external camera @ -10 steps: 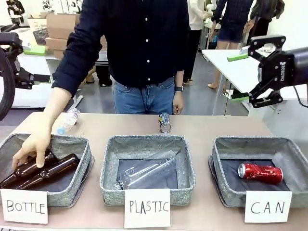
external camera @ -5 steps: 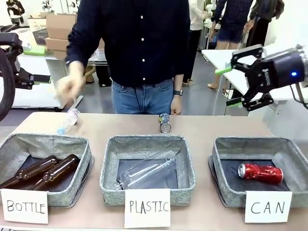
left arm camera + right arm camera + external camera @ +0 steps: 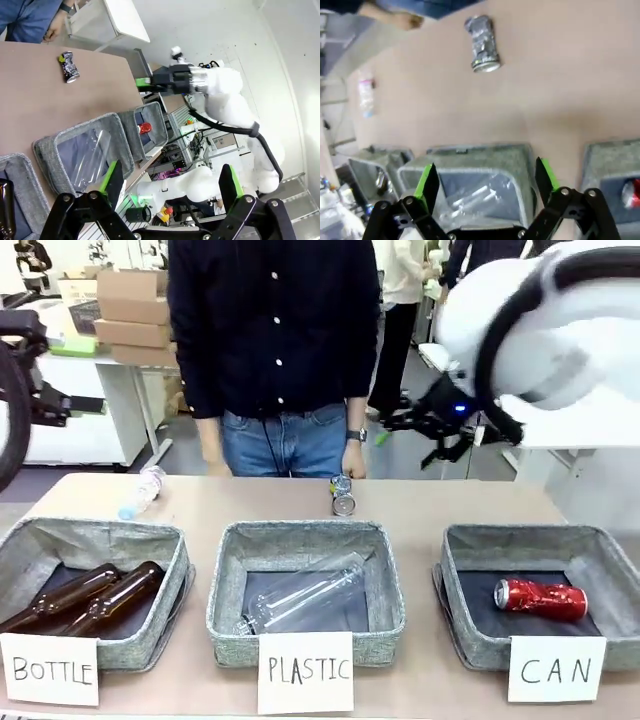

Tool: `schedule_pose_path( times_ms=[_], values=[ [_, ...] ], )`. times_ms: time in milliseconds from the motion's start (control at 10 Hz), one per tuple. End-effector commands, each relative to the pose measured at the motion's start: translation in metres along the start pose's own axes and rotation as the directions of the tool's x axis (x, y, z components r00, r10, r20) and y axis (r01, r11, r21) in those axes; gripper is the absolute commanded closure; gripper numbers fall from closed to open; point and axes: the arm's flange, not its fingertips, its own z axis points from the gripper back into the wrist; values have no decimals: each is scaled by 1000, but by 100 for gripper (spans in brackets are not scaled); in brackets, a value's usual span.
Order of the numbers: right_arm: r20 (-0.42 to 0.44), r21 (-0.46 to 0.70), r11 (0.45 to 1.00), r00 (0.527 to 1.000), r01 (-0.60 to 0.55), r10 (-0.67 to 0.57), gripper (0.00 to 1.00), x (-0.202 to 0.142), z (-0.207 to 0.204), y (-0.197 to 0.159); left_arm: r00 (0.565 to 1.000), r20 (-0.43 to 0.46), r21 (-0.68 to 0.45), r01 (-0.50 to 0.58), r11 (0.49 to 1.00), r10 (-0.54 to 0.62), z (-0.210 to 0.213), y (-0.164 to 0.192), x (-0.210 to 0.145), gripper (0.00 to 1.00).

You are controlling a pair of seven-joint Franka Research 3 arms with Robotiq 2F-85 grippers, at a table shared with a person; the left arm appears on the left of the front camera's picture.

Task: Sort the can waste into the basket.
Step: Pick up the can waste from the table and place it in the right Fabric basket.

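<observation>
A dark blue and silver can [image 3: 343,496] lies on the table beyond the middle basket, and also appears in the wrist views [image 3: 483,44] [image 3: 68,67]. A shiny red can [image 3: 541,599] lies inside the grey basket [image 3: 460,545] behind the "CAN" sign [image 3: 557,670]. My right gripper [image 3: 420,435] hangs open in the air right of and above the blue can, apart from it. In its own view the right gripper [image 3: 485,182] is open over the middle basket with nothing between its fingers. My left gripper [image 3: 170,185] is open and holds nothing, far from the cans.
The "BOTTLE" basket [image 3: 170,550] holds two brown glass bottles, and the "PLASTIC" basket [image 3: 300,535] holds a clear bottle. A small plastic bottle [image 3: 140,490] lies at the table's far left. A person stands at the far edge, one hand [image 3: 352,455] just behind the blue can.
My right arm has swung in from the far right toward the middle, its gripper now nearer the blue can. The person's hand has left the bottle basket and dropped to the side.
</observation>
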Motion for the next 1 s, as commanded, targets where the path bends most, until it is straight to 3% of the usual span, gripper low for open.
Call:
schedule_pose_path(
  times_ms=[0,100,300,400,500,600,700,800,900],
  values=[
    [0,-8,999,999,37,-37,0,11,-30,32,1000,5,-18,12,1000,-12,1,-1,2,0],
    [0,0,1000,1000,0,0,0,0,0,0,1000,5,-18,12,1000,-12,1,-1,2,0],
    [0,0,1000,1000,0,0,0,0,0,0,1000,5,-18,12,1000,-12,1,-1,2,0],
    [-12,-6,1000,1000,10,-10,0,4,-27,12,1000,5,-18,12,1000,-12,1,-1,2,0],
    [57,-71,997,998,-38,42,0,34,-52,27,1000,5,-18,12,1000,-12,1,-1,2,0],
    [65,-125,989,994,-76,85,0,60,-78,39,1000,5,-18,12,1000,-12,1,-1,2,0],
    [29,-179,977,992,-117,124,0,85,-107,50,1000,5,-18,12,1000,-12,1,-1,2,0],
    [44,-233,961,986,-149,164,0,100,-134,56,1000,5,-18,12,1000,-12,1,-1,2,0],
    [5,-232,954,981,-189,195,0,106,-161,61,1000,5,-18,12,1000,-12,1,-1,2,0]
  ],
)
